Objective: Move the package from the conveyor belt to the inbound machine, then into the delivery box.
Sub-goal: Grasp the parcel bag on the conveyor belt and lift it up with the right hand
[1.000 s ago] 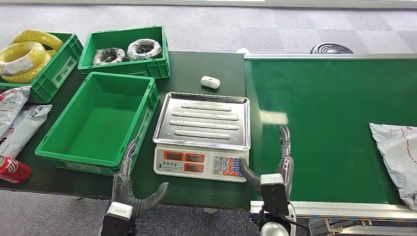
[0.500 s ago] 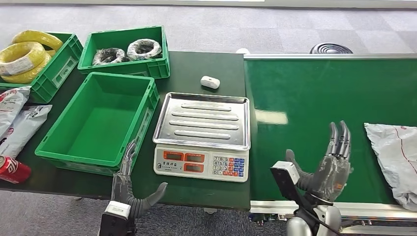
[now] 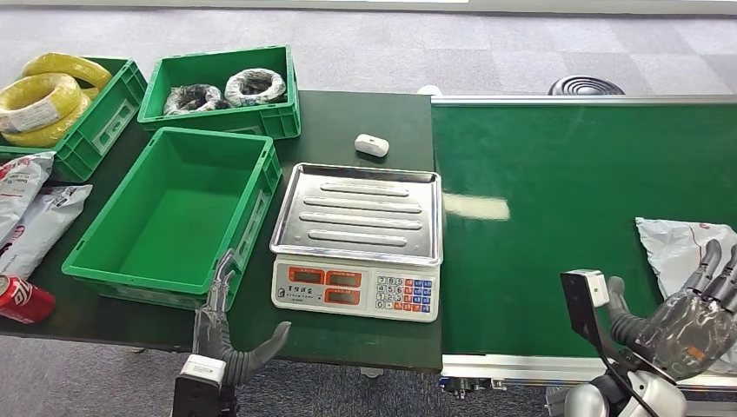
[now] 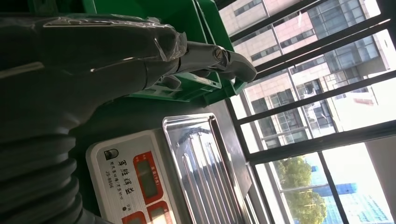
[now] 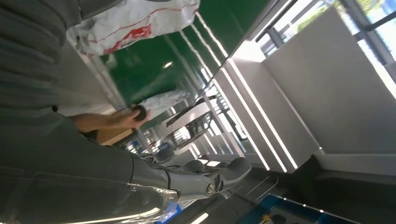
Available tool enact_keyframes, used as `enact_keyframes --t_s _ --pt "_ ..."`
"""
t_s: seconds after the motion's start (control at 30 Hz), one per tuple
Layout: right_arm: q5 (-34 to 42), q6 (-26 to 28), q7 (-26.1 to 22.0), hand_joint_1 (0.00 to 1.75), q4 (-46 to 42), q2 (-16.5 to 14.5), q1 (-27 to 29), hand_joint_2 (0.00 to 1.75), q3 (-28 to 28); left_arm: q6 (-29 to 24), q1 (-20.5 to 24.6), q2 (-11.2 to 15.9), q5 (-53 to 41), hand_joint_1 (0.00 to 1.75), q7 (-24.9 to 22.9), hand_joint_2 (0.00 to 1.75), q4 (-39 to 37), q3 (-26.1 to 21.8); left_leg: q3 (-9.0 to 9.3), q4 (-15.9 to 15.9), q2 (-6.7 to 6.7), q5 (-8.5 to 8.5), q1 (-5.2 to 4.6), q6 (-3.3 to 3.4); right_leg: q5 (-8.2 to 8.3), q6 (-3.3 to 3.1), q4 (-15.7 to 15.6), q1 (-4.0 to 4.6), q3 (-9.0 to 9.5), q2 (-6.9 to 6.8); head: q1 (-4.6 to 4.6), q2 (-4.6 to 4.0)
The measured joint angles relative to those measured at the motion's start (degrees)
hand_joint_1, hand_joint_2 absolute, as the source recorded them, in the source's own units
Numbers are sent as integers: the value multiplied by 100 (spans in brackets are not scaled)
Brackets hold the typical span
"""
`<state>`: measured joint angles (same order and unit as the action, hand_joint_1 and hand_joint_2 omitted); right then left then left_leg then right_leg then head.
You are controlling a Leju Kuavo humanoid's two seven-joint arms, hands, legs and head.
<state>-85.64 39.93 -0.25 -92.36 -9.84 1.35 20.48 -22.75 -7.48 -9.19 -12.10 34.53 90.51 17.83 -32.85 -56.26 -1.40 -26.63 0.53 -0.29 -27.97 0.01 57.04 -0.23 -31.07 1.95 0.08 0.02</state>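
A grey-white plastic package with red print lies on the green conveyor belt at its right edge; it also appears in the right wrist view. My right hand hovers just in front of the package, fingers spread, holding nothing. A silver-topped scale with orange displays, the inbound machine, stands left of the belt. The empty green delivery box sits left of the scale. My left hand is open at the table's front edge, below the box's corner.
A green bin of black cable coils and a bin of yellow coils stand at the back left. Other packages and a red can lie at far left. A small white device lies behind the scale. A person's hand is down the belt.
My right hand has swung right along the belt's front edge, from beside the scale to the package. The package has ridden the belt leftwards. My left hand has barely moved.
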Motion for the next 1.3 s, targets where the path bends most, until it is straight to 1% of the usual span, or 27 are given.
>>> enact_keyframes --t_s 0.07,0.1,0.2,0.33,0.43,0.5,0.6,0.67,0.77,0.87,0.93,1.03,1.3 --pt "-77 0 350 0 25 38 -12 175 204 41 0 -13 1 0 -7 175 0 -38 0 0 0 0 -1 0 0 0 0 0 1 0 -1 1" --pt "-24 0 450 0 67 73 -32 175 319 69 1 -23 1 0 -9 175 0 -54 0 0 0 0 -1 1 0 0 0 -1 2 0 -1 1" --pt "102 0 571 0 343 218 -141 175 692 138 4 -51 -1 0 -10 175 0 -88 0 0 -1 0 -4 1 1 2 -1 -6 3 1 1 1" --pt "26 -25 782 0 997 420 -367 175 1112 186 15 -78 0 0 -6 175 -2 -121 2 -1 -5 0 -7 2 3 5 -1 -10 5 -2 -1 1" --pt "-94 -183 928 0 1432 520 -529 175 1300 215 37 -91 1 0 -4 175 -21 -139 3 -1 -8 0 -7 2 4 5 -1 -9 5 -2 -2 1" --pt "-129 -399 974 0 1598 532 -589 175 1355 222 47 -93 1 0 -4 175 -37 -158 3 -1 -10 0 -6 2 4 5 0 -8 5 -3 -2 1" --pt "-139 -971 982 0 1672 475 -633 175 1325 214 49 -98 1 0 -4 175 -46 -211 1 0 -10 0 -4 1 3 5 1 -4 4 -2 -2 1" --pt "-219 -1383 1005 0 1637 379 -633 175 1206 213 49 -109 -11 0 -7 175 -46 -249 1 0 -10 0 -2 1 3 5 1 -2 3 -2 -2 1" --pt "-336 -1862 1107 0 1461 216 -591 175 895 240 49 -135 -61 0 -33 175 -46 -317 1 0 -9 1 -1 1 3 4 1 -1 2 -3 -2 0" --pt "-407 -2153 1386 0 1252 107 -500 175 533 313 49 -174 -143 0 -91 175 -46 -378 1 0 -9 1 -1 0 2 4 1 -1 3 -3 -1 0" --pt "-422 -2193 1568 0 1152 65 -425 175 372 354 48 -203 -185 0 -121 175 -46 -410 1 0 -10 1 -1 1 2 4 1 -2 3 -4 -1 1" --pt "-420 -2119 1694 0 1087 47 -334 175 347 373 47 -228 -229 0 -143 175 -46 -451 1 0 -11 1 -3 1 2 4 0 -6 3 -5 0 1" --pt "-417 -2002 1656 0 1064 44 -234 175 682 418 61 -236 -237 0 -147 175 -55 -488 2 0 -12 1 -6 1 3 5 0 -8 2 -5 -1 0"
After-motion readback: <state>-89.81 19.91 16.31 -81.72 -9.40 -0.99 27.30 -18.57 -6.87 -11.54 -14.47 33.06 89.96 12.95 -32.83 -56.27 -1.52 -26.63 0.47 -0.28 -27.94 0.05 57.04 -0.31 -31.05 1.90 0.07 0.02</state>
